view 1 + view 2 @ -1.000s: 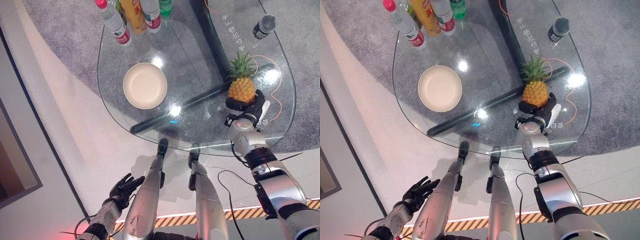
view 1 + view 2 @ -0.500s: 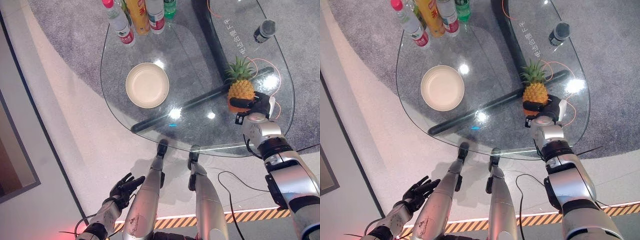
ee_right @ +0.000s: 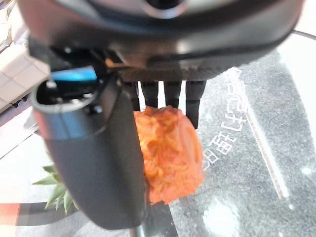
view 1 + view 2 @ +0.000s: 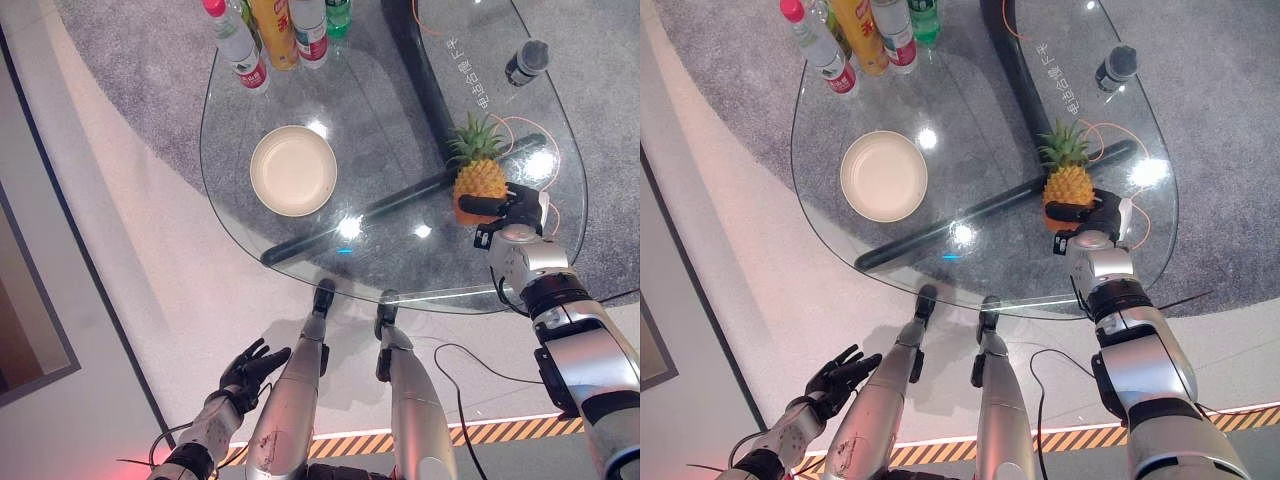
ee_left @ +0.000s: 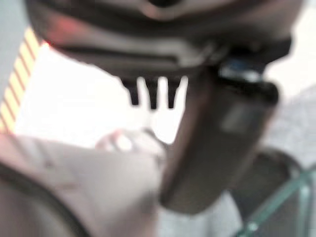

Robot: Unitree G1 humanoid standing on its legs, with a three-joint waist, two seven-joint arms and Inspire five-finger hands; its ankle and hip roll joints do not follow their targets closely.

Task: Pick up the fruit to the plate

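A pineapple (image 4: pixel 480 178) with an orange-yellow body and a green crown is lying on its side on the right part of the glass table (image 4: pixel 400 120). My right hand (image 4: pixel 512 208) is at its near right side, with fingers and thumb curled round its base. In the right wrist view the orange body (image 3: pixel 170 153) sits between the thumb (image 3: pixel 94 158) and the fingers. The cream plate (image 4: pixel 293 170) lies bare on the table's left part, well apart from the fruit. My left hand (image 4: pixel 250 368) hangs open low at the lower left, off the table.
Several bottles (image 4: pixel 265 30) stand together at the table's far left edge. A dark capped bottle (image 4: pixel 527 60) stands at the far right. A thin orange cable (image 4: pixel 545 135) loops on the glass behind the pineapple. A dark bar (image 4: pixel 380 205) runs under the glass.
My right hand has turned a little at the pineapple's near right side, fingers closing across the base. The left hand is moving.
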